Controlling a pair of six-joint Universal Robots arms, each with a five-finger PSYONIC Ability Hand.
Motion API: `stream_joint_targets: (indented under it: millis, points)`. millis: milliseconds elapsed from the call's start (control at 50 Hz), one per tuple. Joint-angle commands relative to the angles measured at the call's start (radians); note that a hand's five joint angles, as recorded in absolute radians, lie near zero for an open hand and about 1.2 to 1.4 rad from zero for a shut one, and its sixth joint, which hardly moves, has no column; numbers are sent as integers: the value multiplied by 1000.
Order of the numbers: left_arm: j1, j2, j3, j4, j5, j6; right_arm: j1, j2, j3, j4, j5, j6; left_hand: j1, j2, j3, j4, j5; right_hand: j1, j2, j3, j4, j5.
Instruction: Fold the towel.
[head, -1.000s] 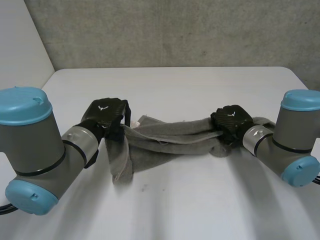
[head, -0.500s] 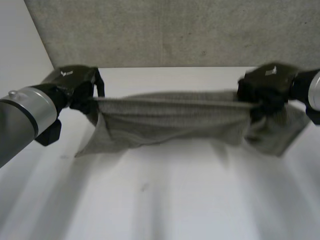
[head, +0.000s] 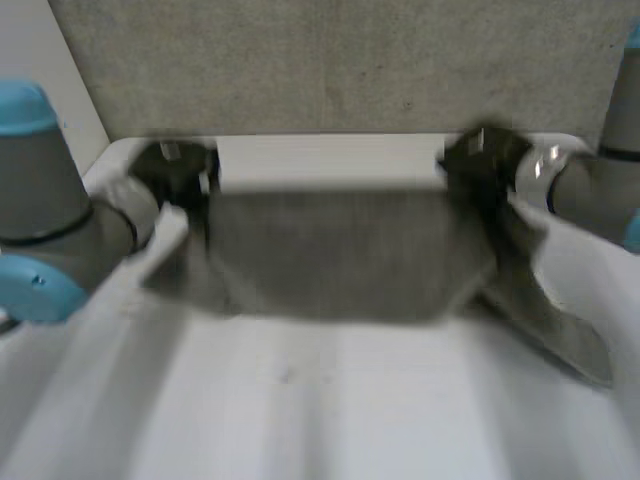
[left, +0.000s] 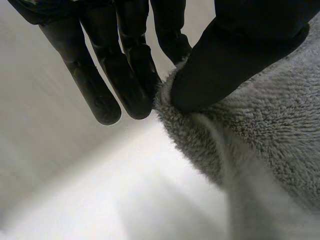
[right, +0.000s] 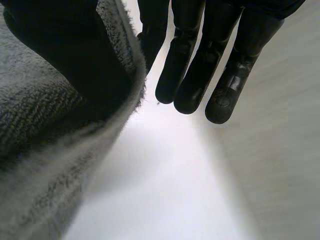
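A grey towel (head: 340, 250) hangs stretched between my two hands above the white table (head: 330, 420), its lower part trailing on the table. My left hand (head: 172, 170) holds the towel's upper left corner. In the left wrist view its thumb (left: 225, 60) presses the fluffy towel edge (left: 260, 140) against the fingers (left: 135, 75). My right hand (head: 482, 160) holds the upper right corner. In the right wrist view its thumb (right: 65, 45) pinches the towel (right: 45, 150) against a finger (right: 152, 35); the other fingers are straight. A loose end of the towel (head: 560, 330) lies at the right.
A grey concrete wall (head: 340, 60) rises behind the table's far edge. My left arm (head: 45, 230) and my right arm (head: 600, 180) stand at the two sides of the head view.
Both hands have lifted the towel off the table and carried it away from me, pulling it taut; it now hangs spread out as a sheet instead of lying bunched.
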Motion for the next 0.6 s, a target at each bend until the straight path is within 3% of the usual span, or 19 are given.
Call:
stream_joint_targets:
  millis: [20, 80, 180, 240, 360, 460, 600]
  points:
    - [3, 140, -9, 494, -107, -7, 22, -159, 109, -465, 6, 193, 214, 178, 180, 179, 186, 346, 219, 209, 200, 303]
    - [1, 155, -24, 483, -104, -7, 21, -161, 133, -430, -23, 200, 214, 178, 180, 179, 186, 346, 219, 209, 200, 303]
    - [3, 113, -81, 326, -70, -6, 32, -119, 137, -272, -46, 197, 214, 178, 180, 179, 186, 346, 219, 209, 200, 303]
    - [1, 79, -139, 296, -46, -3, 32, -99, 139, -254, -50, 195, 214, 178, 180, 179, 186, 346, 219, 209, 200, 303]
    - [1, 23, -241, 282, -44, 13, 33, -18, 221, -225, -58, 195, 214, 178, 180, 179, 186, 346, 219, 209, 200, 303]
    - [-5, -44, -363, 256, -47, 94, 33, 102, 312, -157, -78, 184, 214, 178, 180, 179, 186, 346, 219, 209, 200, 303]
    - [-37, -23, -422, 230, -46, 111, 13, 102, 372, -88, -76, 186, 214, 178, 180, 179, 186, 346, 219, 209, 200, 303]
